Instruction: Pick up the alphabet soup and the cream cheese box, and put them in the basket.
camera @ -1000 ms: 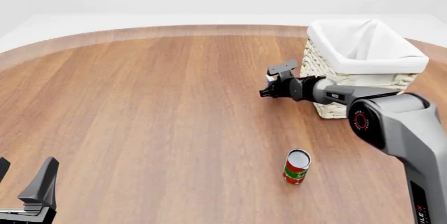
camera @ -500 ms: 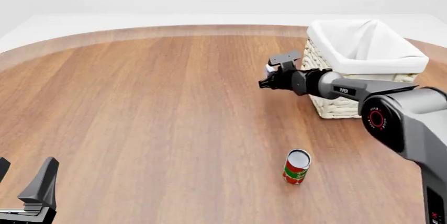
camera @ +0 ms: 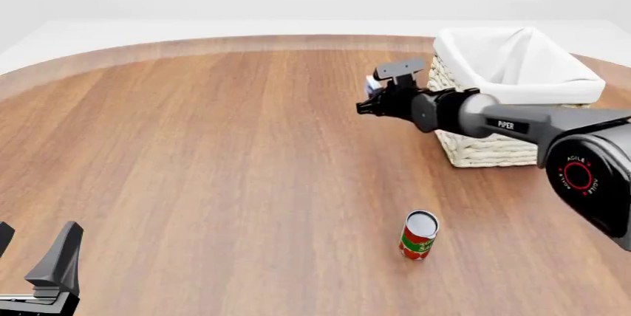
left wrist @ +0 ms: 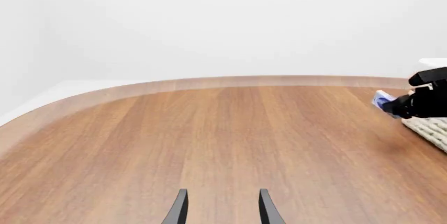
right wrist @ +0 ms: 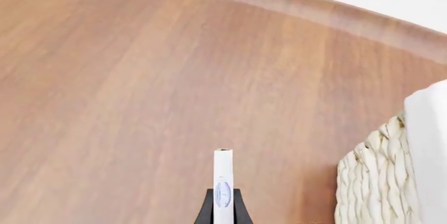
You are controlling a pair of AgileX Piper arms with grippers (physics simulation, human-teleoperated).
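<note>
We see the right jaws [camera: 377, 96] pinching the tiny thin flat blue-and-white cream cheese box [camera: 372, 84], holding it clear above the brown wooden worktop [camera: 197, 153]; in the right wrist view the box [right wrist: 223, 185] stands edge-on, squeezed between the two dark finger pads, with a small bluish mark on its narrow white edge. The large squarish cream-white woven wicker basket [camera: 471, 142], its white cloth lining folded over the rim, sits just beside these jaws on their outer side, and the box is not over its opening; the wrist view shows the woven wall [right wrist: 370, 182] close by the held box. A small cylindrical can with a red-and-green label and silvery top [camera: 418, 235] stands upright on the worktop, well behind the right jaws, nearer the arms' bases. The left jaws [camera: 29, 260] hover low at the near edge of the worktop, well apart from everything else; their two dark fingers [left wrist: 179, 208] are spread with bare wood between them. From the left wrist view we also see the right jaws [left wrist: 419, 101] far ahead, with the box [left wrist: 383, 100] in them. The alphabet soup is the red-and-green can in the front view.
</note>
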